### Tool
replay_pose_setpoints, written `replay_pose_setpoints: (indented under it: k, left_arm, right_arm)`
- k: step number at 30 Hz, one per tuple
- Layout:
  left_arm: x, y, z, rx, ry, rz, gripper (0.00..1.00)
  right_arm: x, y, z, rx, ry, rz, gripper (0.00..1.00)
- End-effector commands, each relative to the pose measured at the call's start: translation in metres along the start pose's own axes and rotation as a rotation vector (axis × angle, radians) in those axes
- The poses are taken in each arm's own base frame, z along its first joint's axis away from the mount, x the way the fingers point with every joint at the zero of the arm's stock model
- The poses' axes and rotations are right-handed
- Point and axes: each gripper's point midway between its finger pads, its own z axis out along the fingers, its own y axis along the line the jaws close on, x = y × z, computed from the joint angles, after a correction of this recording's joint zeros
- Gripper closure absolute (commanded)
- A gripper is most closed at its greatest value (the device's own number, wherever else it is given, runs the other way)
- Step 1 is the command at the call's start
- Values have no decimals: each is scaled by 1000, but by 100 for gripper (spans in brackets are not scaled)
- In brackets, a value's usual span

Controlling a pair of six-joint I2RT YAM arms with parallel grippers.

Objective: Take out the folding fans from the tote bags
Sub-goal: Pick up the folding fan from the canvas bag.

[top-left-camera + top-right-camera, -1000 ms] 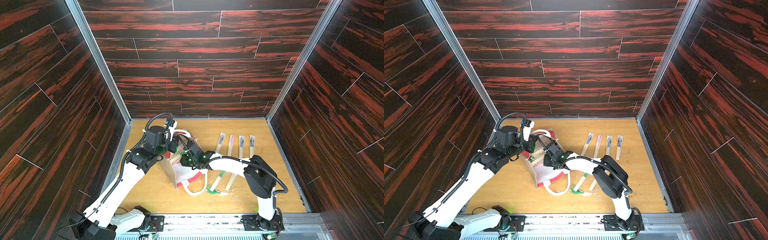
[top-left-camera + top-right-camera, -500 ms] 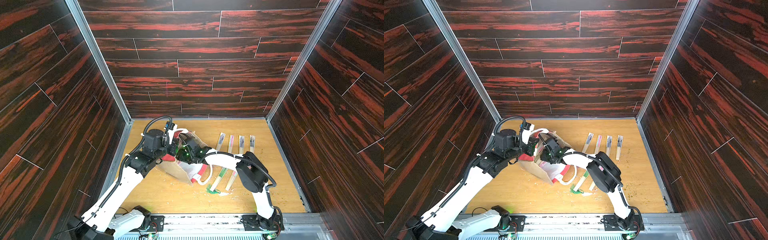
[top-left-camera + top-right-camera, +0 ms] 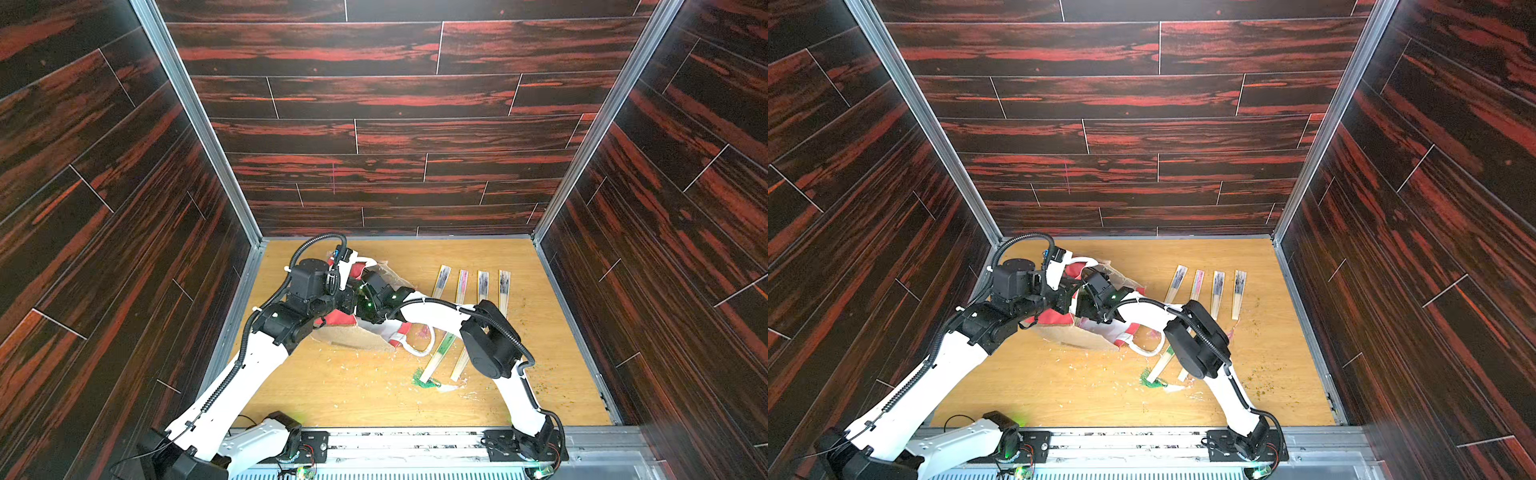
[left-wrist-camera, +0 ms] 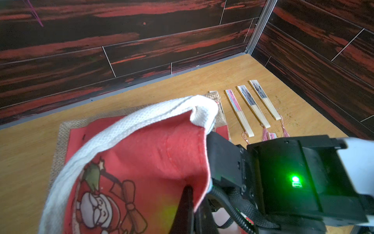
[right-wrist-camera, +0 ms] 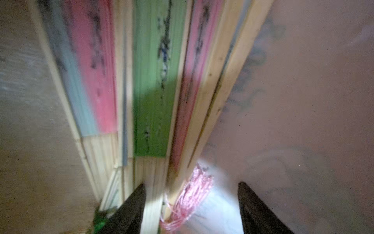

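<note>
Folding fans (image 5: 153, 101) bunched inside tote bag (image 3: 357, 338), pink and green prints, blurry. Bag lies tipped over on desk (image 3: 332, 395). Right hand (image 5: 191, 188) is in the bag mouth, jaws wide apart, a stick end and pink tassel (image 5: 188, 194) between them, nothing gripped. Left hand (image 4: 187, 190) clamped tight on bag's red rim. Row of four fans (image 3: 482, 286) at bag's 3 o'clock, two loose fans (image 3: 440, 353) at 5 o'clock.

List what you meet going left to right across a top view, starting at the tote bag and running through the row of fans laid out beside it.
tote bag → first grey-topped fan → pink-topped fan → second grey-topped fan → third grey-topped fan
</note>
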Motion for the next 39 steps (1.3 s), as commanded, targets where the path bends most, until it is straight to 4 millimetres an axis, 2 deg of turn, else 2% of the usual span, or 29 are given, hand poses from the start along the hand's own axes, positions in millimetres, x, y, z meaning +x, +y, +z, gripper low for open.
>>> replay_pose_setpoints:
  k: [1, 5, 8, 11, 13, 15, 20, 24, 28, 33, 39]
  left_arm:
    - [-1, -30, 2, 142, -2, 22, 100]
    - [-3, -23, 0, 97, -8, 25, 100]
    - [-2, -13, -3, 32, -11, 26, 100]
    - [1, -1, -8, -41, -15, 26, 100]
    - [4, 11, -11, -110, -18, 16, 100]
    - [6, 19, -16, -157, -26, 11, 100]
    - [17, 30, -28, -225, -65, 16, 100]
    - [27, 49, -36, -330, -115, 2, 100]
    - [31, 49, -35, -329, -113, 18, 100]
    - [29, 51, -28, -341, -78, 32, 100]
    - [28, 53, -23, -347, -73, 35, 100]
  right_arm:
    - [22, -13, 27, 78, 78, -52, 31]
    - [37, -34, 38, 143, 141, -38, 46]
    - [37, -42, 34, 136, 141, -18, 62]
    - [28, -37, 19, 66, 106, -7, 78]
    - [20, -30, 3, 3, 68, -10, 90]
    - [15, -22, -13, -46, 34, -21, 99]
    - [6, -4, -54, -155, -52, -51, 100]
    - [0, 10, -79, -211, -92, -64, 100]
    - [-7, 21, -104, -250, -143, -94, 100]
    - [-15, 33, -146, -303, -236, -145, 100]
    - [-23, 33, -189, -309, -344, -189, 100]
